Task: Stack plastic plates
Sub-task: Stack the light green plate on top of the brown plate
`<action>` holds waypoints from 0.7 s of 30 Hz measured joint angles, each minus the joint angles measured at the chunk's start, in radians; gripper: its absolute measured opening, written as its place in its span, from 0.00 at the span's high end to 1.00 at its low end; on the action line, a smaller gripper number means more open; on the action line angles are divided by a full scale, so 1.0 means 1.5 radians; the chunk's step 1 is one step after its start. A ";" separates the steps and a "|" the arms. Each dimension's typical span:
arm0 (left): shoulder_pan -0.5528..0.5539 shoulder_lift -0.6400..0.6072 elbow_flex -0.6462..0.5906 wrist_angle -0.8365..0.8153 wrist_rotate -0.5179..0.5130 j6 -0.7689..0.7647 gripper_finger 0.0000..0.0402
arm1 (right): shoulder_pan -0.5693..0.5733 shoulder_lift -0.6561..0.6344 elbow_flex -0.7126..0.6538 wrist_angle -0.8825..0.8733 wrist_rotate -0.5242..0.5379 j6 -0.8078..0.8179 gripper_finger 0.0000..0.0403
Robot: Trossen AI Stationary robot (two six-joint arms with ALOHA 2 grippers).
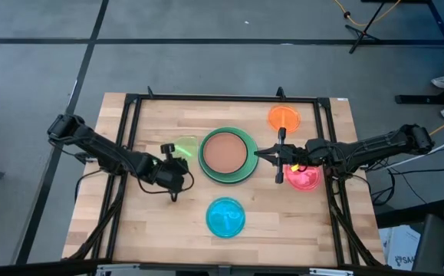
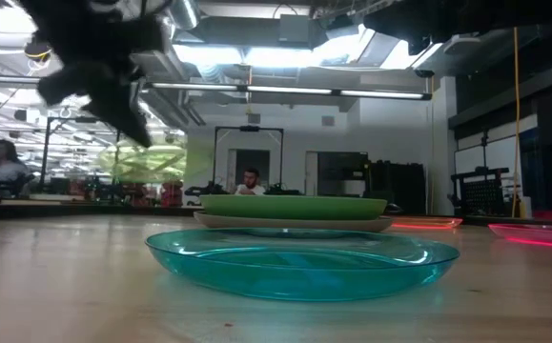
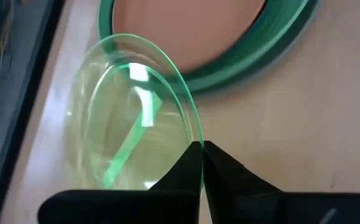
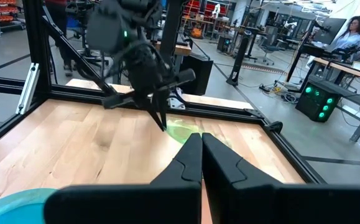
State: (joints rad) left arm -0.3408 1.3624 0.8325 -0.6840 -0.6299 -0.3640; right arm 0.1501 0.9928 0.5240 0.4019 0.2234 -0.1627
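Note:
My left gripper (image 3: 203, 149) is shut on the translucent lime plate (image 3: 136, 118), which hangs tilted left of the stack (image 1: 185, 146). The stack (image 1: 228, 153) stands mid-table: a brown plate (image 3: 198, 31) in a dark teal one (image 3: 279, 50), on a light green plate (image 2: 295, 205) over a grey one (image 2: 295, 224). A blue plate (image 1: 226, 217) lies near the front edge, an orange plate (image 1: 284, 117) at the far right, and a pink-red plate (image 1: 304, 179) at the right. My right gripper (image 1: 258, 153) hovers shut just right of the stack. My left gripper pinches the lime plate's rim (image 3: 194, 138) between its two fingers, one on each face. The fingers come slanting down from the table's left. The plate is moderately tilted, and in the low view it hangs above the tabletop (image 2: 147, 162).
A black frame (image 1: 133, 115) runs along the table's left, far and right sides. Bare wood lies at the front left (image 1: 145, 222) and far left. The room beyond holds desks and people.

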 joint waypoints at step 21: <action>0.073 0.015 -0.036 0.404 0.128 0.322 0.99 | 0.000 0.000 0.000 0.000 0.000 0.000 0.99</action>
State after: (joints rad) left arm -0.2308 1.3849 0.7781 -0.0780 -0.4380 0.1186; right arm 0.1501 0.9924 0.5240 0.4023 0.2234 -0.1627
